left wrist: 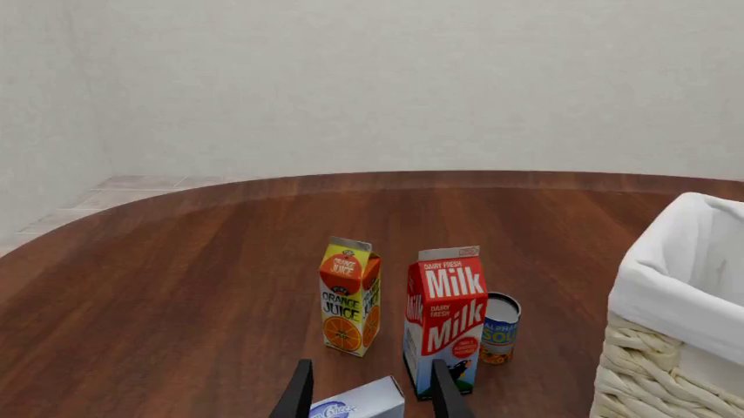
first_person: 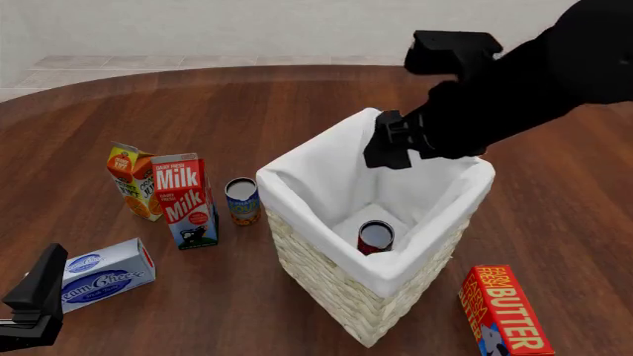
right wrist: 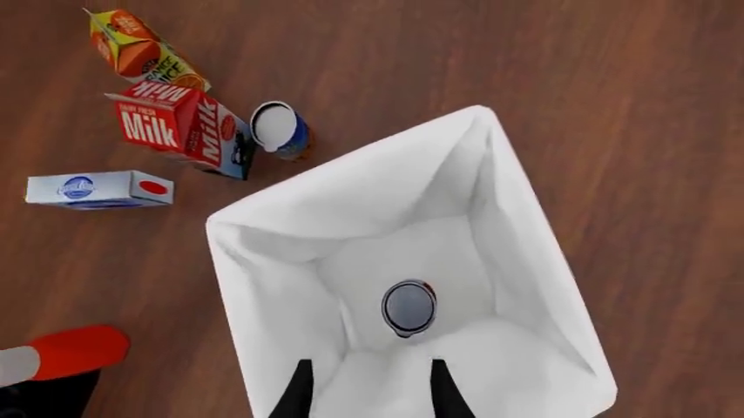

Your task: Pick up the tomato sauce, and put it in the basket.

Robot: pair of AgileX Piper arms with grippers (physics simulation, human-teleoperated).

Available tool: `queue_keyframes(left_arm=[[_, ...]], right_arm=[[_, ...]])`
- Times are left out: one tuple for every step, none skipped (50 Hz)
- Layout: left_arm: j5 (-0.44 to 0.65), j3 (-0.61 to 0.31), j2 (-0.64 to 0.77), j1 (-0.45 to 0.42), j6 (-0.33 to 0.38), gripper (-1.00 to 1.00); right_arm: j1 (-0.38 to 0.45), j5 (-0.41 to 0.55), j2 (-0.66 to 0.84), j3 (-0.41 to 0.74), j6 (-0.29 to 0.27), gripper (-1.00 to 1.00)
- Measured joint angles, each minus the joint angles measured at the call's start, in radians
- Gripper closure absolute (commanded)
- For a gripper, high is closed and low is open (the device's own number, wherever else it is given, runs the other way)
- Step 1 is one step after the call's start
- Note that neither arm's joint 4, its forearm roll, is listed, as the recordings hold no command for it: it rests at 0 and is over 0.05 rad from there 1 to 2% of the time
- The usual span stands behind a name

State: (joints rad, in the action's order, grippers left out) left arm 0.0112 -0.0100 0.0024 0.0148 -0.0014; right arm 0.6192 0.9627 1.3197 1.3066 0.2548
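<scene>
I see the tomato sauce (first_person: 376, 236) standing upright inside the basket (first_person: 327, 282). My right gripper (right wrist: 364, 387) hovers above it, at its 6 o'clock, fingers apart, holding nothing. Left gripper (left wrist: 368, 396): open, empty.

The right arm reaches in from the right of the front view, its dark bulk high above the bench, and bends down to the right gripper (first_person: 388, 150), which points downward with its fingers (right wrist: 299, 394) parted and nothing between them. The left gripper (first_person: 35, 300) sits low at the near left, its fingers (left wrist: 295, 394) also spread apart and holding nothing.
</scene>
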Motion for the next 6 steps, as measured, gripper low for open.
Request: queue_keyframes(left_arm=[[0.000,0.000,0.000,0.000,0.000,-1.00],[0.000,0.000,0.000,0.000,0.000,-1.00],[0.000,0.000,0.000,0.000,0.000,-1.00],[0.000,0.000,0.000,0.000,0.000,-1.00],[0.000,0.000,0.000,0.000,0.000,-1.00],[0.000,0.000,0.000,0.000,0.000,-1.00]], right_arm=[[0.000,0.003,-0.006,0.001,-0.002,-1.00],[0.000,0.005,-0.012,0.001,-0.004,-1.00],[0.000,0.008,-0.019,0.001,-0.006,-1.00],[0.000,0.010,-0.025,0.002,-0.007,-1.00],[0.000,0.013,-0.031,0.002,-0.009,-1.00],[0.000,0.015,-0.037,0.002,-0.010,-1.00]])
